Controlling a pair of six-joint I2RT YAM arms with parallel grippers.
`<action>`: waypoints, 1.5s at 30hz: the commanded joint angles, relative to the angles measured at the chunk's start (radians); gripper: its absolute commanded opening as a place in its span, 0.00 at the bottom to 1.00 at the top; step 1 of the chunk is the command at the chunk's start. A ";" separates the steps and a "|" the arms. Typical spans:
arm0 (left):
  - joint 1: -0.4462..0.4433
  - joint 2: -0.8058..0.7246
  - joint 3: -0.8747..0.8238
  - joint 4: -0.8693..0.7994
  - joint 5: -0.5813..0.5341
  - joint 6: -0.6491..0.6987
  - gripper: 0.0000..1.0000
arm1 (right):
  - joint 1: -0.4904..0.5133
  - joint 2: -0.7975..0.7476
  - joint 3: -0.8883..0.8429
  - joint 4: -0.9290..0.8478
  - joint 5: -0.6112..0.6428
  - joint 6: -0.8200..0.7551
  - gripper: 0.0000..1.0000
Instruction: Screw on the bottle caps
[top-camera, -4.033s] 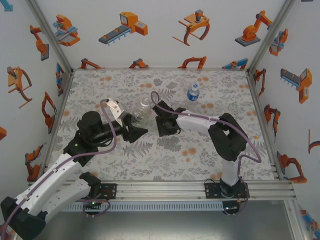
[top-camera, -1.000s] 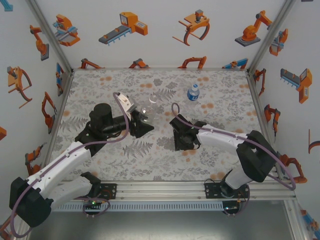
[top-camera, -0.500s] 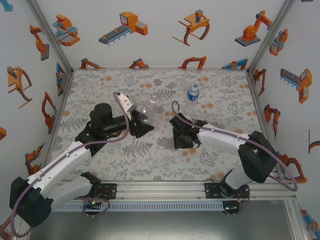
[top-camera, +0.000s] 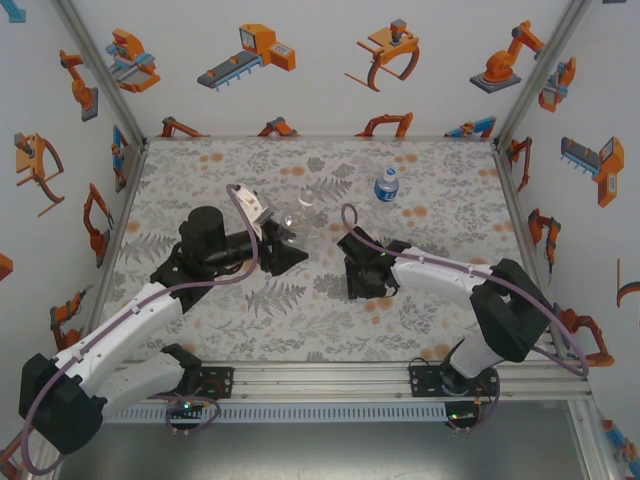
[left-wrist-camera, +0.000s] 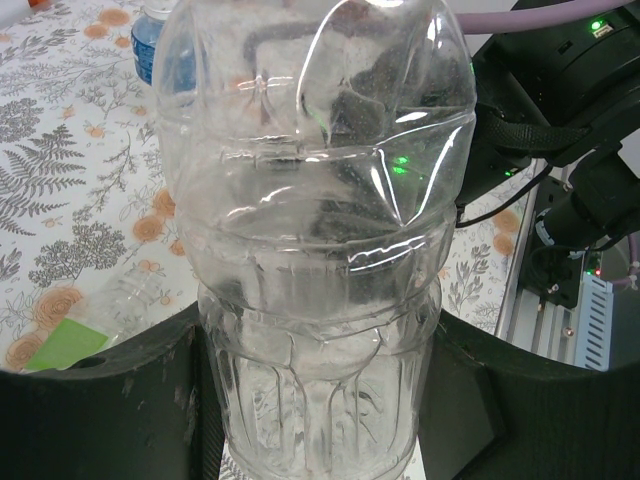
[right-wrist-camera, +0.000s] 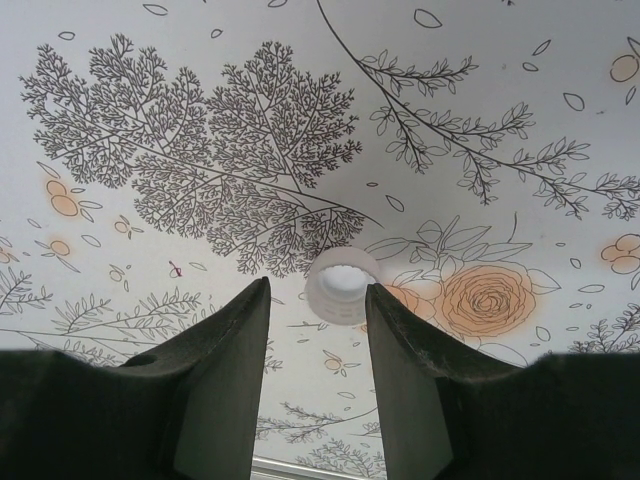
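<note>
Two robot arms reach over a counter (top-camera: 450, 200) covered in a grey leaf and orange flower print.

The left end effector (top-camera: 283, 245) is clamped on a clear unlabelled bottle (top-camera: 297, 218) and holds it at a tilt near the middle of the counter. From the left wrist, this bottle (left-wrist-camera: 315, 200) stands large in front of the camera. Its ribbed, dented plastic is squeezed between the two black fingers (left-wrist-camera: 100, 400) of the left end effector (left-wrist-camera: 315, 395).

Behind it, a blue-labelled bottle (left-wrist-camera: 152, 55) stands on the counter. From above, that blue-labelled bottle (top-camera: 387, 185) is upright towards the back, well apart from both arms. Low beside the left finger, clear plastic with a green label (left-wrist-camera: 65, 345) lies on the counter. It looks like a green-labelled bottle on its side, though most of it is hidden.

The right end effector (top-camera: 365, 278) points down at the counter, right of the held bottle. From the right wrist, the fingers of the right end effector (right-wrist-camera: 317, 295) stand apart and grip nothing. One whitish bottle cap (right-wrist-camera: 340, 285) lies on the counter between the fingertips, hollow side up. It sits close against the right-hand finger, with a gap to the other.
</note>
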 joint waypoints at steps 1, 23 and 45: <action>0.006 -0.006 0.036 0.025 0.019 -0.013 0.00 | 0.005 0.011 -0.005 0.007 0.002 0.010 0.43; 0.007 0.012 0.041 0.037 0.024 -0.015 0.00 | 0.006 -0.028 0.046 -0.048 0.032 -0.009 0.46; 0.008 0.029 0.048 0.045 0.032 -0.018 0.00 | 0.006 0.035 0.046 -0.059 0.034 -0.013 0.50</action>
